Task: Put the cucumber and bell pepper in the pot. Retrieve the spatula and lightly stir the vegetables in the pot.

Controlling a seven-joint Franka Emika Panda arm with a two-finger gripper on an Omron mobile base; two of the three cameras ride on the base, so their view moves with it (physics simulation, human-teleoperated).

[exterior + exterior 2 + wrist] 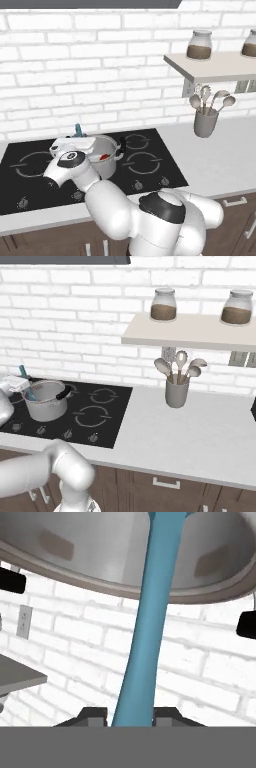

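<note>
Claw [131,719] clamped on spatula [145,627] handle, blade down in pot [106,156] on hob at left of desk; bell pepper [104,157] seen inside, cucumber not made out; veg step prob done, stirring phase.

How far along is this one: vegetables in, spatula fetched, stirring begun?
Looks done: something red, likely the bell pepper, lies inside the pot on the cooktop; the cucumber I cannot make out. In hand: the end effector is shut on the spatula, which reaches into the pot. Left: the light stir; one moment cannot show whether it has started.
</note>
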